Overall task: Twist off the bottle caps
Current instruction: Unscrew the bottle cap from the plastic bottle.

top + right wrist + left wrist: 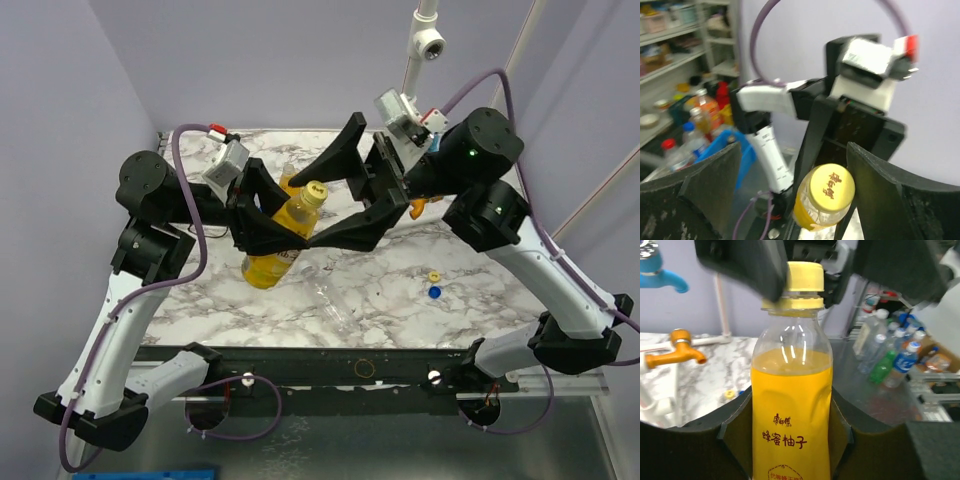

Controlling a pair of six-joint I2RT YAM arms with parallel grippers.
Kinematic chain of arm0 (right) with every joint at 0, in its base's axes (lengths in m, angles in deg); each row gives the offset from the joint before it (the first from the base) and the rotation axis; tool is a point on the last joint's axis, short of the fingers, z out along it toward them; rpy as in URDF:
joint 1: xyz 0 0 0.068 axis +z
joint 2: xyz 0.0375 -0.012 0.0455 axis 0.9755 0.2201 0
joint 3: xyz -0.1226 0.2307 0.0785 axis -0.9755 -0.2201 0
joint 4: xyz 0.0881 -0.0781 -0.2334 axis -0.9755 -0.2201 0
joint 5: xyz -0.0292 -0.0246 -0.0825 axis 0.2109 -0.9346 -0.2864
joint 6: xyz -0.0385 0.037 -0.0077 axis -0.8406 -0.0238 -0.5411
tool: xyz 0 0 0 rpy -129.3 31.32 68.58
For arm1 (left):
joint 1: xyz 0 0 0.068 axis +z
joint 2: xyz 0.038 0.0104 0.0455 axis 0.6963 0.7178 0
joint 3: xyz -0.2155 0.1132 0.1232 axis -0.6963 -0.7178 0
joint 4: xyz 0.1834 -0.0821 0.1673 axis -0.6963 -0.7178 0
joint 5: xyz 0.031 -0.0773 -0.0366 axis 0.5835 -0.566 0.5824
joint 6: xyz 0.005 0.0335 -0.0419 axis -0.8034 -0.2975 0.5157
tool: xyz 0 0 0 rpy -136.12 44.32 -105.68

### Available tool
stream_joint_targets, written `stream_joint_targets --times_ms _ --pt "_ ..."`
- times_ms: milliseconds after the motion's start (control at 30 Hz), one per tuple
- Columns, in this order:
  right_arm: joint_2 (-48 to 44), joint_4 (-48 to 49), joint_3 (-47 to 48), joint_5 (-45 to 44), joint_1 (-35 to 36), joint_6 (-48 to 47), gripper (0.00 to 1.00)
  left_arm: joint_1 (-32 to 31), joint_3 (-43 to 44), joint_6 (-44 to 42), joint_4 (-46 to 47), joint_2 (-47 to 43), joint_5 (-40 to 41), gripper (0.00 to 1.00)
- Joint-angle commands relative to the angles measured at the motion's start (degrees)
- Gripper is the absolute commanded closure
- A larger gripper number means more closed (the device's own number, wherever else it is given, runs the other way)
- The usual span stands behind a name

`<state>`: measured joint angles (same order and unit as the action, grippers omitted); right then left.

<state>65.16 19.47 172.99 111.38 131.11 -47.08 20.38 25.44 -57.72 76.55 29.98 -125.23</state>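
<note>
Top external view: the left gripper (272, 228) is clamped on the body of a yellow-orange bottle (298, 210), left of centre, raised above the marble table (400, 250). The bottle's long axis slants, base to lower left, its yellow cap (313, 190) pointing upper right. The right gripper (310, 210) stands spread, one finger on each side of that cap; in the right wrist view the cap faces the camera, apart from both fingers (705, 185). Lower right, a loose yellow cap (434, 276) and a blue cap (434, 292) lie just beside each other; a clear bottle (335, 300) lies near centre.
</note>
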Motion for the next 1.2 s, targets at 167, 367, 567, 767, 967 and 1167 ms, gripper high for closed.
stream_joint_targets --times_ms 167,367,567,767,967,1167 --pt "-0.56 -10.88 6.16 -38.31 0.60 2.96 0.00 0.37 -6.39 -24.21 -3.90 -3.55 28.71 1.00" --pt "7.13 -21.53 15.80 -49.46 0.58 3.09 0.00 0.36 -8.51 -31.11 -3.76 -5.02 36.10 1.00" --pt "7.09 -18.03 12.25 -49.34 0.58 4.58 0.08 0.37 -8.54 -31.32 -3.62 -5.09 37.39 1.00" --pt "5.90 -14.25 8.41 -48.23 0.60 5.81 0.31 0.32 -8.44 -30.71 -3.63 -4.33 38.31 1.00" --pt "5.91 -13.83 7.79 -48.14 0.58 5.63 0.63 0.37 -8.54 -29.62 -3.53 -3.87 37.57 1.00" --pt "4.85 -11.27 6.90 -42.93 0.58 2.37 0.85 0.37 -7.85 -23.81 -3.53 -3.40 29.28 1.00"
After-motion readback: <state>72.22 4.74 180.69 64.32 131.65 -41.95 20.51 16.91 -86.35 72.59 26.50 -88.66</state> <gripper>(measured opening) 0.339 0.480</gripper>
